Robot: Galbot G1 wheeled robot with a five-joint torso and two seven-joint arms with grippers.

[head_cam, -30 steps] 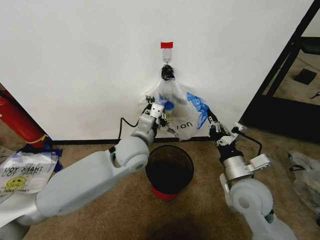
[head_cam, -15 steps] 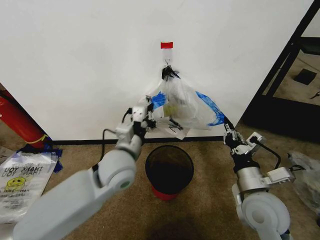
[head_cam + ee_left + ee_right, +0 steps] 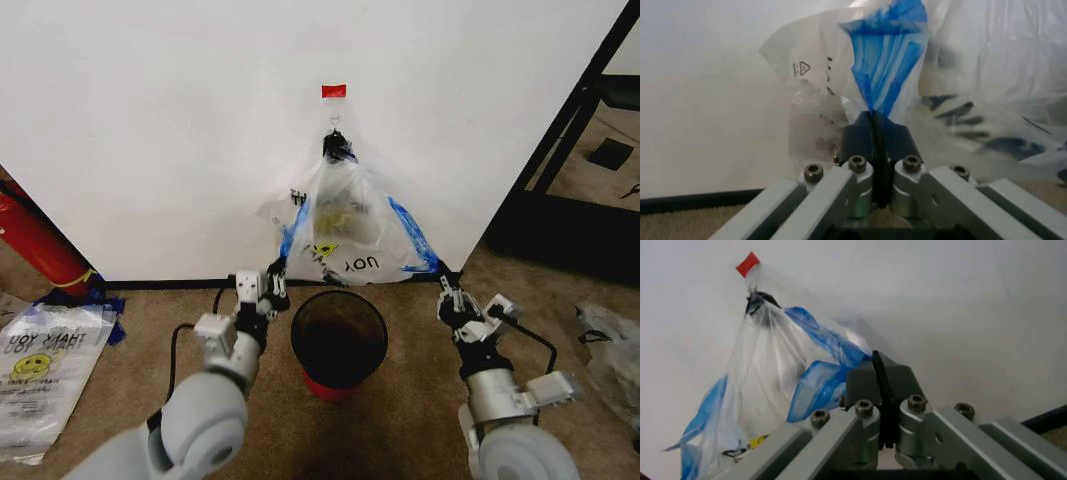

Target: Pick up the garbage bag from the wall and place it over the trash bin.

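Both arms have pulled down and apart vs a sec ago: the garbage bag [image 3: 345, 225] now fans out into a wide triangle, top still caught on the metal hook [image 3: 334, 128] under the red tape strip [image 3: 333, 91] on the wall [image 3: 150, 120], lower corners dragged low, just above the trash bin [image 3: 338, 340]. Left end effector [image 3: 272, 283] clenched on the bag's blue handle strip at the left corner, left wrist view shows the blue plastic [image 3: 885, 70] pinched right between the shut pads. Right end effector [image 3: 447, 288] clamped on the other blue strip [image 3: 823, 345], jaws closed w/ the film running into them. Means the mouth is being stretched open, looks like prep for getting it over the rim, but bag's not off the hook yet, so the pickup isn't finished. Writing: upside-down black letters on the bag's front read approx "YOU", yellow smiley beside it; a small triangle recycling mark shows in the left wrist view. On the carpet [image 3: 400, 430] far left lies a flat spare bag [image 3: 40, 365], "THANK YOU" w/ smiley, untouched
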